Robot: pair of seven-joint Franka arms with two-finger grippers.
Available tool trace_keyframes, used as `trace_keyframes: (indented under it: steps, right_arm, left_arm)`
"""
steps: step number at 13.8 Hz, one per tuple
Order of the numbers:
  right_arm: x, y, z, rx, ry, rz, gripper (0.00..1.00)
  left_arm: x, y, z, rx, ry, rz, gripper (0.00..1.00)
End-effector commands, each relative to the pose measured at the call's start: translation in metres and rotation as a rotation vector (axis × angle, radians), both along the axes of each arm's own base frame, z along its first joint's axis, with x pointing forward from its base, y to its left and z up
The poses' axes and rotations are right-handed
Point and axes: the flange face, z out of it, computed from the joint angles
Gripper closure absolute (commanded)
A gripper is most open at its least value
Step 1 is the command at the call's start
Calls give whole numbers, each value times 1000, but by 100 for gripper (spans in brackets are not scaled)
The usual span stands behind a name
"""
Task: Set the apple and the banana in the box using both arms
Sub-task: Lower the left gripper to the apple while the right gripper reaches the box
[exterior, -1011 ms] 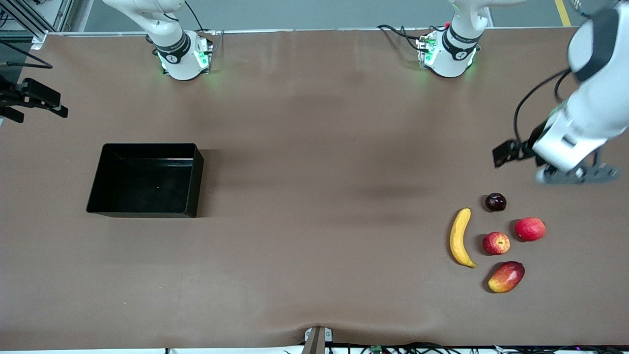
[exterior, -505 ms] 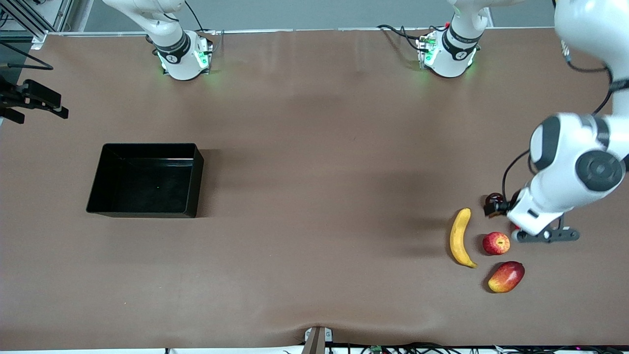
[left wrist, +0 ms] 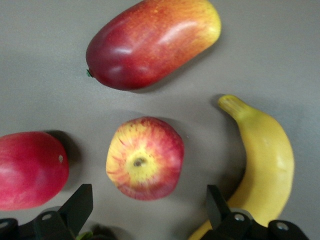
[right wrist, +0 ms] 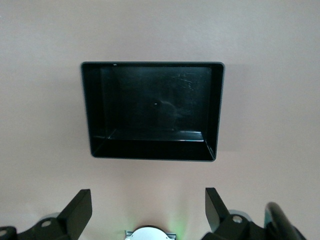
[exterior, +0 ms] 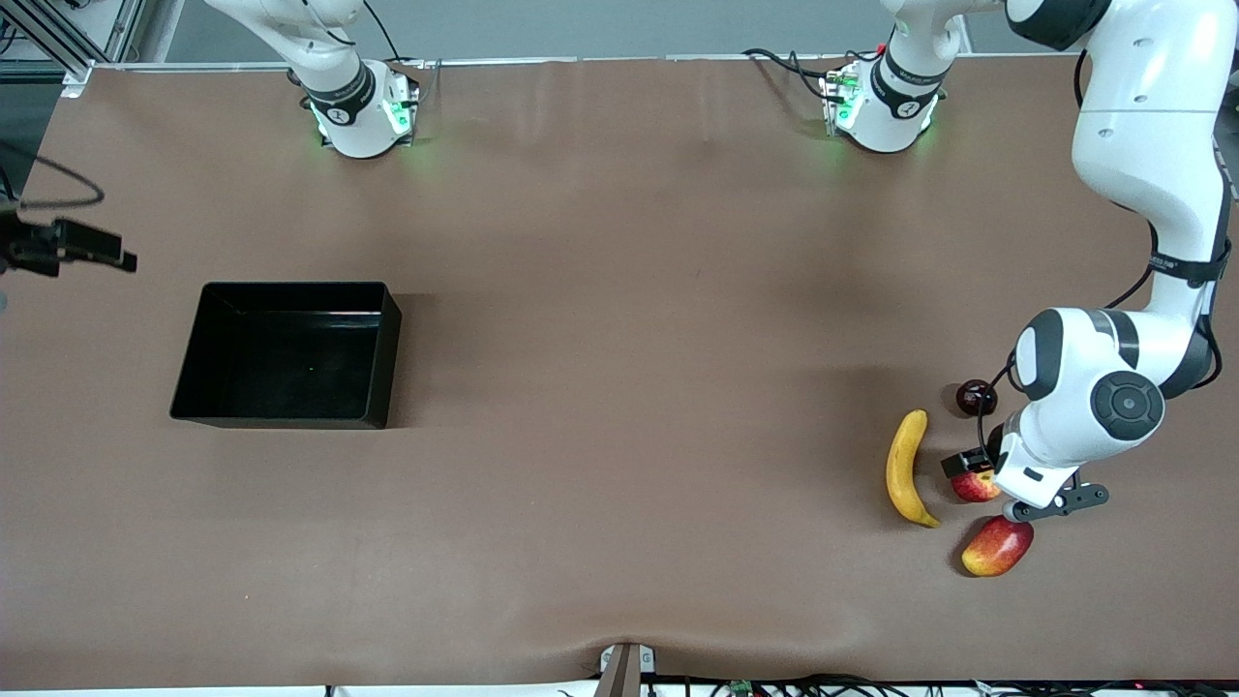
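The apple (exterior: 973, 488) (left wrist: 145, 158), red with yellow streaks, lies on the table at the left arm's end, partly covered by the left wrist in the front view. The yellow banana (exterior: 905, 469) (left wrist: 264, 159) lies beside it, toward the box. My left gripper (left wrist: 148, 201) hangs low right over the apple, open, with nothing between its fingers (left wrist: 80, 202). The black box (exterior: 288, 354) (right wrist: 154, 110) sits empty at the right arm's end. My right gripper (right wrist: 145, 202) is high above the table beside the box, open and empty.
A red-and-yellow oval fruit (exterior: 998, 545) (left wrist: 152, 42) lies nearer the front camera than the apple. A plain pinkish-red fruit (left wrist: 30, 170) sits beside the apple, hidden under the left arm in the front view. A dark plum (exterior: 975, 397) lies farther back.
The left arm has swung in from the table's end and come down over the apple, now covering the pinkish-red fruit. The right gripper has shifted slightly. No fruit has moved.
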Motion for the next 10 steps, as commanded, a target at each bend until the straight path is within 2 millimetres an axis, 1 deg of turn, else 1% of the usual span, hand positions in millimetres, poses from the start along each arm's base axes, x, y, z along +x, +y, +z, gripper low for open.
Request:
trace_keyframes:
  steps: [1, 2, 3, 4, 5, 6, 7, 8, 9, 10]
  right_arm:
    - [21, -27, -46, 13, 44, -24, 0]
    - [27, -32, -62, 16, 51, -31, 0]
    - [33, -36, -81, 2, 63, -27, 0]
    - [40, -39, -108, -26, 81, -18, 0]
    - [43, -36, -124, -41, 79, -6, 0]
    - [44, -37, -133, -70, 71, 6, 0]
    - [44, -42, -143, -97, 70, 13, 0]
    - [42, -47, -161, -96, 84, 12, 0]
    - [38, -54, -181, -93, 90, 6, 0]
    - [30, -59, -202, -89, 93, 1, 0]
  left_arm:
    - [6, 6, -5, 21, -24, 15, 0]
    - [7, 7, -9, 21, -28, 16, 0]
    - [7, 10, -14, 22, -31, 19, 0]
    - [7, 10, -16, 22, -35, 20, 0]
    - [9, 10, -18, 19, -40, 21, 0]
    - [11, 11, -19, 19, -44, 22, 3]
    - [12, 10, -22, 17, -45, 21, 15]
    - [12, 10, -27, 16, -44, 21, 33]
    - [14, 10, -25, 17, -50, 14, 59]
    - [15, 7, -23, 17, -54, 7, 88]
